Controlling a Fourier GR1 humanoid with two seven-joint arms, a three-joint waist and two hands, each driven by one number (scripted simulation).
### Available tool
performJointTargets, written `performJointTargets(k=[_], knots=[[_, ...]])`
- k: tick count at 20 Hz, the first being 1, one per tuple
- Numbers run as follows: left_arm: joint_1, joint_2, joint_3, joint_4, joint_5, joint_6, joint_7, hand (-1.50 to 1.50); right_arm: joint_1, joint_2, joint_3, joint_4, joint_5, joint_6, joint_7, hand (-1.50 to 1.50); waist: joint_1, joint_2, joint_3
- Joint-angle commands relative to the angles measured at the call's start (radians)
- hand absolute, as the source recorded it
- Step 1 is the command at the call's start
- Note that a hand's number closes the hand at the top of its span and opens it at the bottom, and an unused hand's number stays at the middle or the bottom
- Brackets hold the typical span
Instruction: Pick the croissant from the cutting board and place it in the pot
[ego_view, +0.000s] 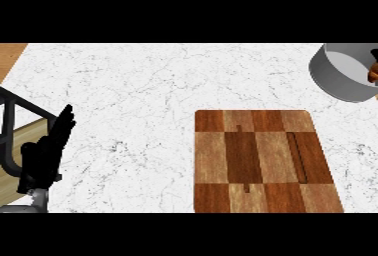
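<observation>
1. Resting at the left edge, the left hand (48, 152) is seen with straight fingers raised, nothing held.
2. No croissant is seen on the cutting board (262, 161) lying mid-worktop (133, 90).
3. At the right edge, a brown shape, judged the croissant (373, 72), is seen over the pot (341, 75); only a black bit of the right hand is shown.
4. Placement is judged underway; release into the pot is called for next.

You have open marble counter (148, 85) across middle and top, wide passage between cutting board (262, 162) and left edge. Board top bare, low, passable over. Pot (341, 75) blocks far right corner, wall upright. Left hand (48, 152) rests open at left edge; black rail (15, 125) just beside it narrows that side.
</observation>
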Motion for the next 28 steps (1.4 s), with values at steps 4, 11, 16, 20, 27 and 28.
performJointTargets(k=[4,11,16,20,27,28], knots=[[0.032,0.032,0.041,0.025,-0.027,-0.012,-0.038,0.00,-0.120,-0.118,-0.064,0.375,0.002,-0.113,-0.189,1.50,0.028,0.006,0.004],[-0.027,0.026,0.044,0.048,-0.015,-0.035,-0.022,0.00,-0.253,-0.187,-0.058,0.679,0.041,-0.174,-0.311,1.50,0.050,0.017,0.005],[-0.066,0.015,0.032,0.045,-0.032,-0.015,0.005,0.00,-0.264,-0.218,-0.052,0.803,0.079,-0.234,-0.379,1.50,0.060,0.023,0.006],[-0.064,0.020,0.006,0.037,-0.041,-0.033,0.000,0.00,-0.270,-0.229,-0.043,0.867,0.112,-0.286,-0.390,1.50,0.090,0.037,0.009],[-0.106,-0.005,0.001,0.065,-0.040,-0.015,0.005,0.00,-0.316,-0.208,-0.135,0.974,0.018,-0.209,-0.401,-1.50,0.089,0.043,0.011],[-0.076,-0.008,-0.017,0.040,-0.046,-0.016,0.001,0.00,-0.305,-0.194,-0.140,0.986,0.012,-0.211,-0.416,-1.50,0.101,0.042,0.012]])
